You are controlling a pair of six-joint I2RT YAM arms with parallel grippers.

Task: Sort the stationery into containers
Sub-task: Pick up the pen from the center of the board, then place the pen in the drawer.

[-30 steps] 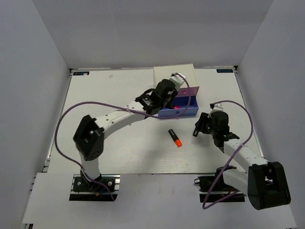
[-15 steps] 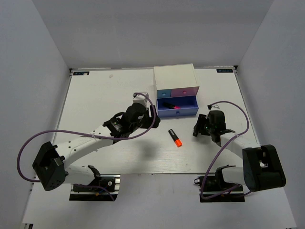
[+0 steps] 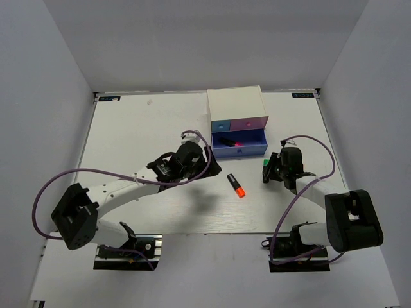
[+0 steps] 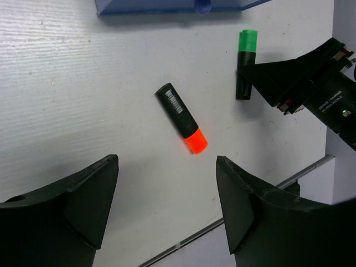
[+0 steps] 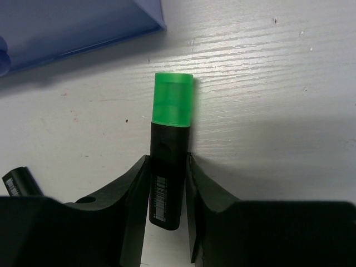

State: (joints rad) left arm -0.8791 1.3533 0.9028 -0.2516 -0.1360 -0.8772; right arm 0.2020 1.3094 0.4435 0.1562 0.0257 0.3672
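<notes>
The white cabinet (image 3: pixel 234 101) stands at the back with its wide blue-violet drawer (image 3: pixel 247 151) pulled out; a pink-capped highlighter (image 3: pixel 227 141) lies inside it. An orange-capped highlighter (image 3: pixel 236 185) (image 4: pixel 181 117) lies on the table in front. My left gripper (image 3: pixel 209 168) (image 4: pixel 167 161) hovers open just left of it, holding nothing. The green-capped highlighter (image 5: pixel 169 139) (image 4: pixel 245 63) lies on the table in front of the drawer's right end. My right gripper (image 3: pixel 270 169) (image 5: pixel 168 161) is shut on its black body, fingers pressing both sides.
The small light blue drawer (image 3: pixel 221 125) and pink drawer (image 3: pixel 249 123) above the open one are pushed in. In the right wrist view the open drawer's corner (image 5: pixel 72 33) is just beyond the green cap. The table's near edge (image 4: pixel 239 219) runs well clear of my left fingers.
My left arm pulled back from the open drawer toward the table's middle and opened, leaving the pink-capped highlighter inside. My right gripper closed on the green-capped highlighter.
</notes>
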